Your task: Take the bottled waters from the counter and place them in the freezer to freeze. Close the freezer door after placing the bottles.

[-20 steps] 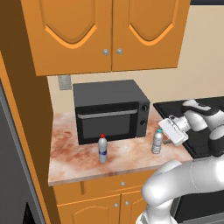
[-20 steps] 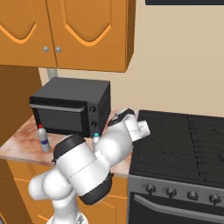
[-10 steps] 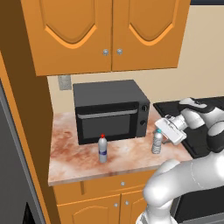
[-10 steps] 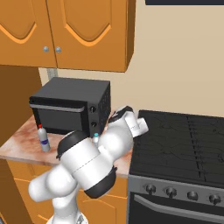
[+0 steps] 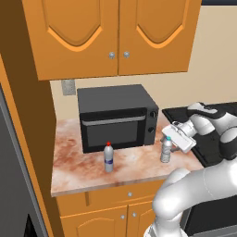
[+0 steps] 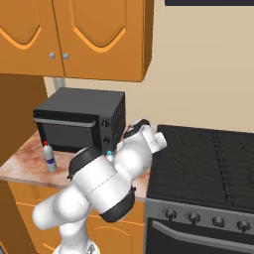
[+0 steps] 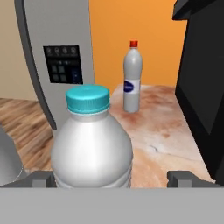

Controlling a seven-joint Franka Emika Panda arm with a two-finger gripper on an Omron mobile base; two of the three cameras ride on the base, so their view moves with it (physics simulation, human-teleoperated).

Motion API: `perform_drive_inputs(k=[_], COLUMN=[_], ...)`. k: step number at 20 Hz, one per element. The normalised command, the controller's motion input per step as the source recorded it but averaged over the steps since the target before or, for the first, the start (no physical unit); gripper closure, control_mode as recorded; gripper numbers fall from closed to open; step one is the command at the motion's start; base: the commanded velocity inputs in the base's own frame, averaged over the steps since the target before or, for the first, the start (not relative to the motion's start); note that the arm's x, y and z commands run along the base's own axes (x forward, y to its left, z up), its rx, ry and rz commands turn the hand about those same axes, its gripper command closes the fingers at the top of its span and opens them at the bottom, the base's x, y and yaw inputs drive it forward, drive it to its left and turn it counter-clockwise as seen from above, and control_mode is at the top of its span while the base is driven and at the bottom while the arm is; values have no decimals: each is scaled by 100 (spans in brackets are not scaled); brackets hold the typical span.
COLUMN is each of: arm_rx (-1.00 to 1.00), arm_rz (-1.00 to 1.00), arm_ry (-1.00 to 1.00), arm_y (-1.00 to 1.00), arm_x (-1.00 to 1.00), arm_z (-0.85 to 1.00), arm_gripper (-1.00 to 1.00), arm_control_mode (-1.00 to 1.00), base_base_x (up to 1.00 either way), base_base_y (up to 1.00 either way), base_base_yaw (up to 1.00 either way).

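While the gripper (image 7: 111, 177) is hovering with jaws spread wide on either side of the blue-capped bottle (image 7: 92, 140), that bottle is standing near the counter's (image 5: 83, 159) stove-side edge; the red-capped bottle (image 5: 108, 157) is standing well apart before the microwave (image 5: 118, 118), open stone lying between.

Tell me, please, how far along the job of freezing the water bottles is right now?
Nothing is finished: both bottles stand on the counter. In hand: the gripper, jaws open, is closing in on the blue-capped bottle without gripping it. Left: this bottle, the red-capped bottle in front of the microwave, then shutting the freezer door.
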Motion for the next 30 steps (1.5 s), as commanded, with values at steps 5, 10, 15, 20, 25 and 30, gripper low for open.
perform_drive_inputs(k=[5, 10, 15, 20, 25, 30], arm_rx=[0, 0, 0, 0, 0, 0], arm_rz=[0, 0, 1, 0, 0, 0], arm_ry=[0, 0, 0, 0, 2, 4], arm_y=[0, 2, 0, 3, 12, 13], arm_x=[-16, -14, 0, 0, 0, 0], arm_z=[0, -2, 0, 0, 0, 0], arm_gripper=[-100, -100, -100, -100, -100, -100], arm_control_mode=[-100, -100, -100, -100, -100, -100], base_base_x=[0, 0, 0, 0, 0, 0], base_base_y=[0, 0, 0, 0, 0, 0], base_base_yaw=[0, 0, 0, 0, 0, 0])
